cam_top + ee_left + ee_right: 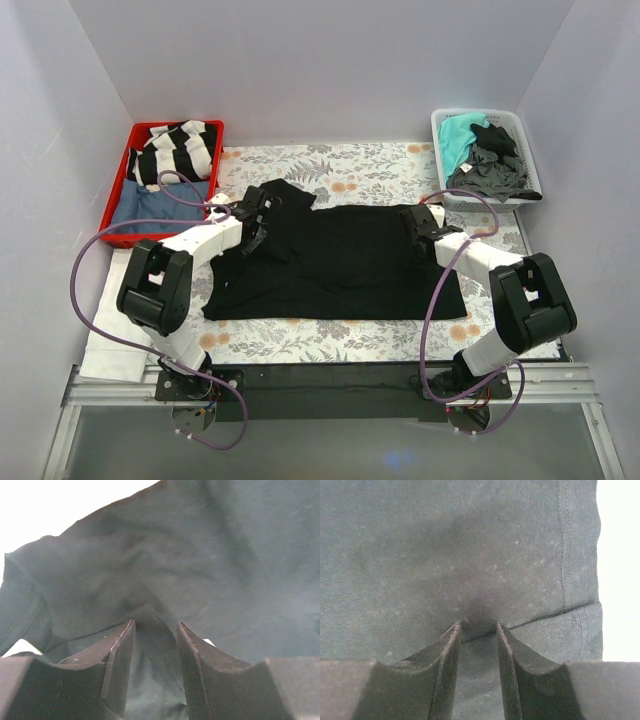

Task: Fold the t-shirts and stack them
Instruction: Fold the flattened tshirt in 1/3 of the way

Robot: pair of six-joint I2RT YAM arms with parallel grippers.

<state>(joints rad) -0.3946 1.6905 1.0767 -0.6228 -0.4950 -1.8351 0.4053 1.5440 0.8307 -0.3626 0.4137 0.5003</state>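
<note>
The black t-shirt (340,265) lies spread across the middle of the table. My left gripper (262,215) is at its upper left, by the sleeve. In the left wrist view its jaws are part open over a fold of the black t-shirt (150,645). My right gripper (415,222) is at the shirt's upper right. Its fingers (450,650) are part open at a folded edge of the black t-shirt (477,630) near the stitched hem. Teal and dark grey t-shirts (485,155) lie heaped in the white bin.
A red tray (120,205) at the back left holds striped and blue cloth. A white bin (530,165) stands at the back right. The table carries a floral cover (350,165). White walls close in the sides and back.
</note>
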